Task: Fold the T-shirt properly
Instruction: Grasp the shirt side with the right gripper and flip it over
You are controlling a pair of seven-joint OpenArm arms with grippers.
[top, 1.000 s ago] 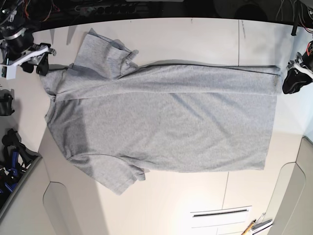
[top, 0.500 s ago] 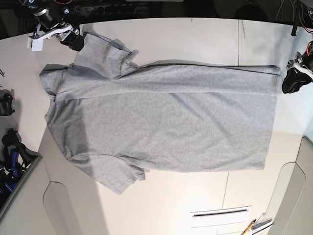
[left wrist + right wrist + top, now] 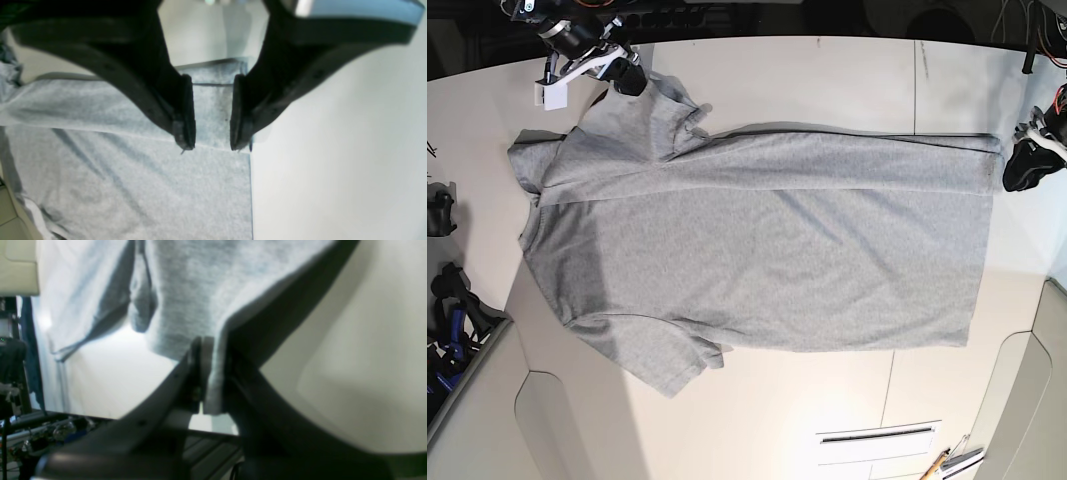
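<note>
Bright overhead light is glaring off the table (image 3: 827,80); both wrist views are showing blurred, out-of-focus fingers (image 3: 181,110).

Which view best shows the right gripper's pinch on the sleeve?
Right wrist: the right gripper is shut on the T-shirt sleeve edge, close up. Base shows it small at the sleeve. Left wrist doesn't show it.

Right end effector (image 3: 213,373): its 2 dark fingers (image 3: 248,390) are pinched together on a hem edge of the grey T-shirt (image 3: 200,290). Fabric rises from the grip in loose folds. Pale tabletop (image 3: 360,366) lies beside it. Background blurred.
</note>
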